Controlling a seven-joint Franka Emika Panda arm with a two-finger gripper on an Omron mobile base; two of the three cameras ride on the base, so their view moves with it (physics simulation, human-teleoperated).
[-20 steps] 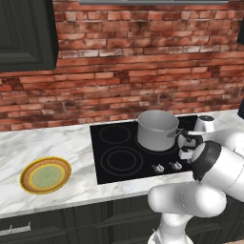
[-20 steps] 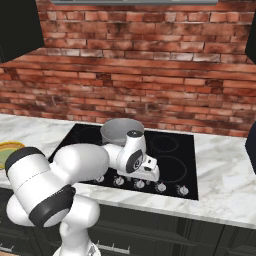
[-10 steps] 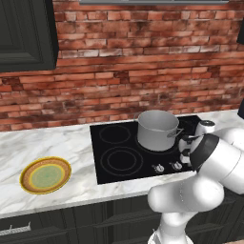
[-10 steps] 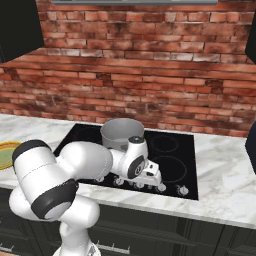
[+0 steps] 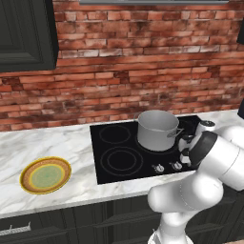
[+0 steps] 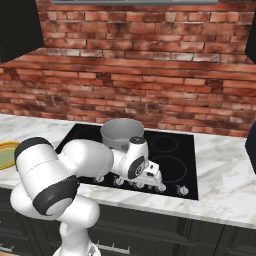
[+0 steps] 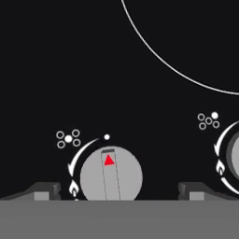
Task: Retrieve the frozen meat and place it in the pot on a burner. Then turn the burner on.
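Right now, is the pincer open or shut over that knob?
Open: the pincer fingertips stand apart on either side of the knob, not touching it.

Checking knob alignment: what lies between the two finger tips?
A round grey knob with a red marker sits between the open gripper's tips, in the hand view.

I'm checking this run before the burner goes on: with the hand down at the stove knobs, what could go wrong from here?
1. The open end effector straddles one knob, but a second knob sits close beside it; turning the wrong one would heat a burner without the pot.
2. The fingertips stand wide of the knob, so an off-centre close could slip.
3. I cannot see inside the pot, so the meat may not be in it.
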